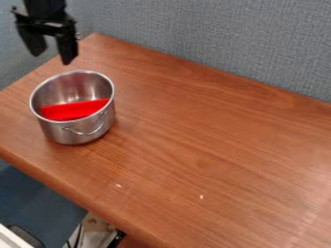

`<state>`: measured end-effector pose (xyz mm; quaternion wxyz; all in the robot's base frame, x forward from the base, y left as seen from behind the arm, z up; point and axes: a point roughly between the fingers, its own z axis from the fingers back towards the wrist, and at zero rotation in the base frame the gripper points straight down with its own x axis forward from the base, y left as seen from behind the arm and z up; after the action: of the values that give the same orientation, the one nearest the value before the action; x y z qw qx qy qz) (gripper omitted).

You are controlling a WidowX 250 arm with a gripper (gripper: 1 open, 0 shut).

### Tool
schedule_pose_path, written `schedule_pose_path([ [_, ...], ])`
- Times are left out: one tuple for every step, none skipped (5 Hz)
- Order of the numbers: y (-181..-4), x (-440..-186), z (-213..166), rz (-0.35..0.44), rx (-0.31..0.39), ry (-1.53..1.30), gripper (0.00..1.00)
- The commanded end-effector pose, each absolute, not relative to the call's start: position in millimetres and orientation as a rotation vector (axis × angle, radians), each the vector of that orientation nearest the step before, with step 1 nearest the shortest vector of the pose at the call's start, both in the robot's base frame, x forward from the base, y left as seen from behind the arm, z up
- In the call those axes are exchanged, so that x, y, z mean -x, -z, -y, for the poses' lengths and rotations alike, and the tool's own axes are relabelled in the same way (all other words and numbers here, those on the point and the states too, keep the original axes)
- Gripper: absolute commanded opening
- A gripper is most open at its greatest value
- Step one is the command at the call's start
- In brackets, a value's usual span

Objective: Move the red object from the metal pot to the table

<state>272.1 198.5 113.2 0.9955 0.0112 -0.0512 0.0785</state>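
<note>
The red object (72,109) lies inside the metal pot (75,107), which stands near the left end of the table (207,145). Its thin wire handle faces the front. My gripper (46,46) hangs open in the air at the upper left, above and behind the pot's far-left rim, apart from it. Nothing sits between its two dark fingers (68,46).
A blue-grey textured wall (233,39) runs behind the table. The table's front edge drops off at the lower left, with floor clutter (91,234) visible below it.
</note>
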Motion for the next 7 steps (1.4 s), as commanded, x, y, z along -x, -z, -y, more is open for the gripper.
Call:
schedule_pose_path([
  [-124.2, -268.1, -184.1, 0.143, -0.087, -0.136, 1.0],
  [-128.4, -277.0, -198.7, 0.126, -0.074, -0.095, 0.0],
  [-118.7, -268.2, -196.3, 0.118, -0.085, -0.117, 1.0],
  [-109.1, -264.4, -196.9, 0.11, -0.097, -0.151, 1.0],
  [-104.7, -261.6, -196.7, 0.103, -0.102, -0.185, 1.0],
  [-104.9, -271.6, -180.8, 0.101, -0.099, -0.136, 1.0],
  [-105.0, -279.5, -166.6, 0.102, -0.101, -0.089, 1.0],
])
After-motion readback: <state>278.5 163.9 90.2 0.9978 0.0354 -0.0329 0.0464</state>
